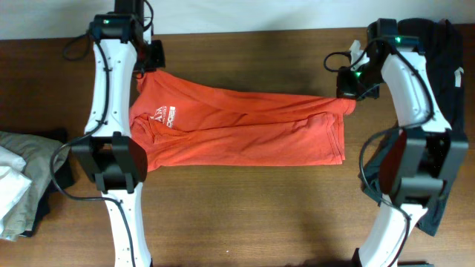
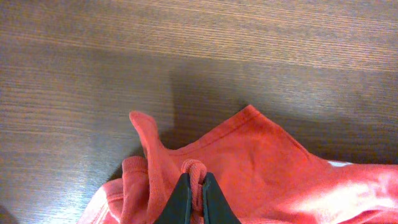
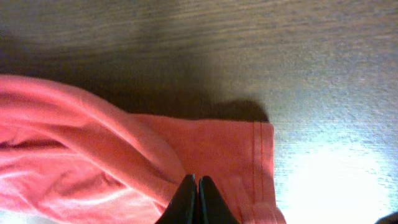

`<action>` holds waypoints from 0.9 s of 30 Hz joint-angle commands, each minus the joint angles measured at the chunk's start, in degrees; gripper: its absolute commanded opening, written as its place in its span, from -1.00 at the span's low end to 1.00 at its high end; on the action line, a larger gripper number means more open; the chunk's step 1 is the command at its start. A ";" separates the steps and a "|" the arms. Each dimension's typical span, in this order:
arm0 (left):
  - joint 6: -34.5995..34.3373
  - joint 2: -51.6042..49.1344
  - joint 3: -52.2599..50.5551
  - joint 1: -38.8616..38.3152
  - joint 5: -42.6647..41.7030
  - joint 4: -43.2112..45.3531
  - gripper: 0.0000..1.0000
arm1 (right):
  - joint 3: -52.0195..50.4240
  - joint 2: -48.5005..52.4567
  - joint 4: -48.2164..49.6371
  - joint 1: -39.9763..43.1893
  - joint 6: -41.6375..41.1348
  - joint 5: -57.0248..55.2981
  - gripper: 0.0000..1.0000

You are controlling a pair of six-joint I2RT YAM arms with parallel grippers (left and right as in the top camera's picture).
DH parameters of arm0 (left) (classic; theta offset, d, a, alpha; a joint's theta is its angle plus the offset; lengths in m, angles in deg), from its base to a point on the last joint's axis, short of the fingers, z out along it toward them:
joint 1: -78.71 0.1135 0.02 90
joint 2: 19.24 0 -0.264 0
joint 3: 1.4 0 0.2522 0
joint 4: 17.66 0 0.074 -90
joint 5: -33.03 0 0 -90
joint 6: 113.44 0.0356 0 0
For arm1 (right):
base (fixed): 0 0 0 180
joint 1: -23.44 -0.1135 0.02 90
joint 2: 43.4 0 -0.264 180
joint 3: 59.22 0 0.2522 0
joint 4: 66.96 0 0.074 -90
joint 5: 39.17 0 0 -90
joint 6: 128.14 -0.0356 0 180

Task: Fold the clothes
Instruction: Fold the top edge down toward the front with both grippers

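Observation:
A red-orange T-shirt (image 1: 237, 126) with white lettering lies stretched across the middle of the wooden table, folded lengthwise. My left gripper (image 1: 145, 70) is shut on a bunched fold of the shirt at its far left corner; the left wrist view shows the jaws (image 2: 194, 183) pinching a roll of the red cloth (image 2: 261, 162). My right gripper (image 1: 347, 93) is shut on the shirt's far right corner near the hem; in the right wrist view the jaws (image 3: 196, 183) close on red fabric (image 3: 124, 155) by the stitched hem.
A pile of khaki and white clothes (image 1: 18, 182) lies at the table's left edge. A black garment (image 1: 445, 81) with a white tag lies at the right edge under the right arm. Bare wood table (image 1: 245, 215) lies in front of the shirt.

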 commanded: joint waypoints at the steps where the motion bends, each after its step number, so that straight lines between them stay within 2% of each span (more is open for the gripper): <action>1: 0.33 6.23 1.40 -2.71 3.06 1.31 -0.97 | -4.02 -9.75 3.50 -1.38 -0.70 -4.20 -0.91; 11: -1.49 12.48 0.28 -2.01 7.08 -4.42 -0.97 | -5.09 -10.21 3.19 -1.73 -0.90 -4.33 -0.91; 15: -2.32 14.58 -22.34 -1.14 5.84 8.57 -0.97 | -5.09 -10.21 2.91 -1.73 -0.87 -4.13 -0.92; 16: -2.62 20.55 -38.75 -1.09 3.39 20.70 -0.97 | -5.09 -10.21 2.73 -1.73 -0.87 -4.15 -0.92; 17: -4.22 26.12 -50.34 -0.85 2.58 29.68 -0.97 | -5.09 -10.21 2.56 -1.73 -0.90 -4.15 -0.92; 19: -4.20 33.27 -62.07 -0.85 2.91 38.62 -0.98 | -5.09 -10.21 2.23 -1.73 -0.87 -4.13 -0.92; 21: -4.20 38.27 -69.00 -0.44 5.22 42.47 -0.98 | -5.09 -10.21 1.44 -1.73 -0.90 -4.00 -0.92; 27: -4.17 38.66 -69.29 4.04 5.01 39.71 -0.98 | -5.42 -10.21 0.50 -1.73 -0.87 -4.17 -0.91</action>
